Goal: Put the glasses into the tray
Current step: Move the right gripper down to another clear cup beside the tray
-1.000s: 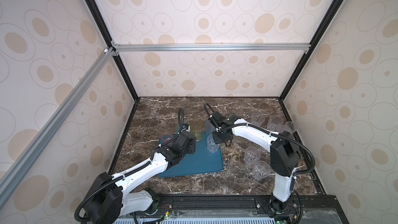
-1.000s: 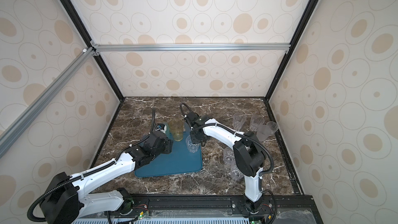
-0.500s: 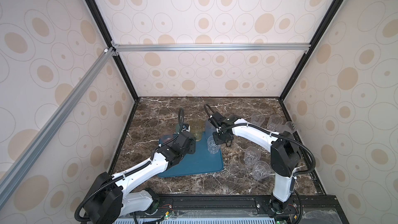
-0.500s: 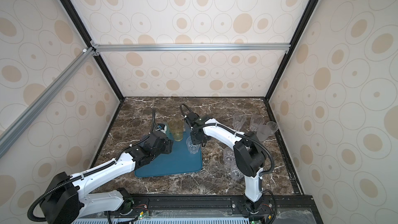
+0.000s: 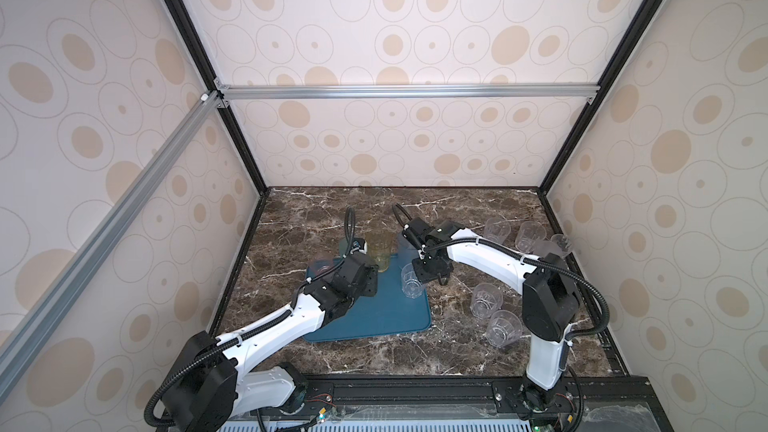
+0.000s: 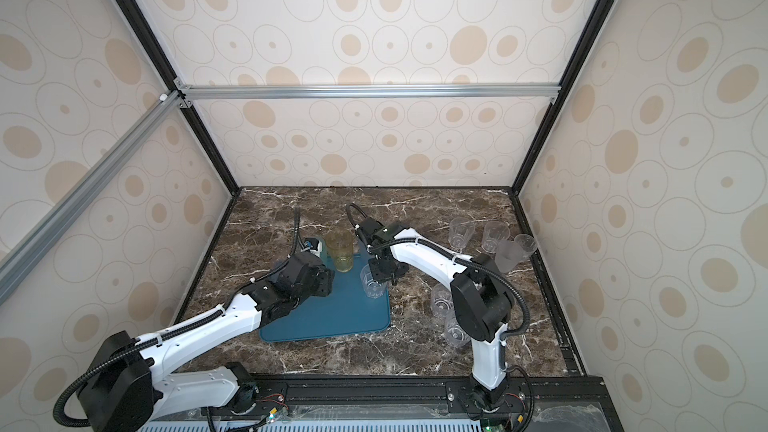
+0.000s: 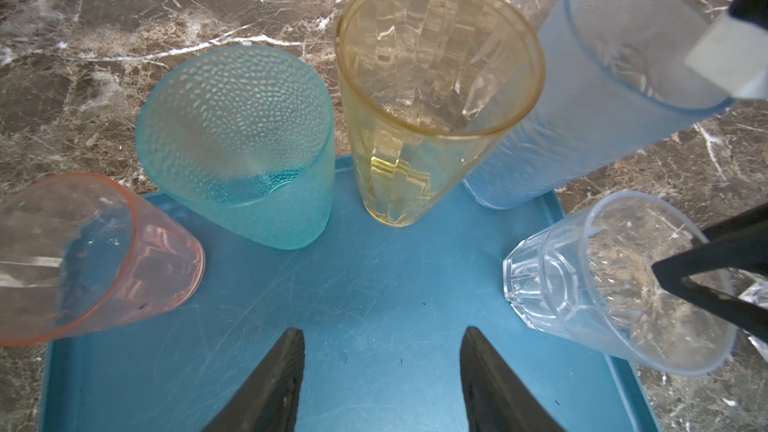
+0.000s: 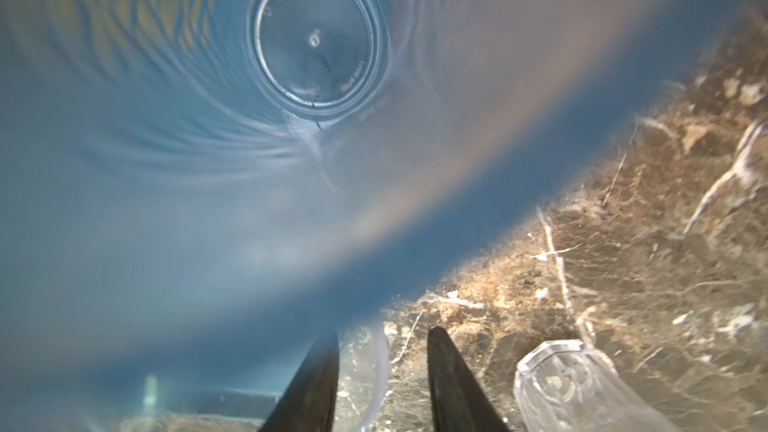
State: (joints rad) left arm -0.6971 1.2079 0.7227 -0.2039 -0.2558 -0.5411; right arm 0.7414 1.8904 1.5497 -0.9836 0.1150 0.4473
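Note:
The teal-blue tray [image 5: 382, 313] [image 7: 374, 276] lies on the marble. On it stand a pink glass [image 7: 83, 259], a teal glass [image 7: 237, 143], a yellow glass [image 7: 436, 97] [image 5: 379, 249], a grey-blue glass [image 7: 602, 89] and a short clear faceted glass [image 7: 602, 284] [image 5: 411, 280] near the tray's right edge. My right gripper [image 5: 428, 278] [image 8: 382, 330] is at that clear glass with one finger inside it. The rim passes between the parted jaws, with a gap showing. My left gripper [image 7: 382, 329] [image 5: 365, 280] hangs open above bare tray, holding nothing.
Two clear glasses [image 5: 484, 299] [image 5: 505, 328] stand on the marble right of the tray, one of them close to my right fingers [image 8: 573, 384]. Several more glasses [image 5: 528, 236] cluster at the back right by the wall. The two arms almost meet over the tray.
The right gripper's jaws have parted from the clear glass's rim. The glass stands where it was on the tray, and neither arm has visibly shifted.

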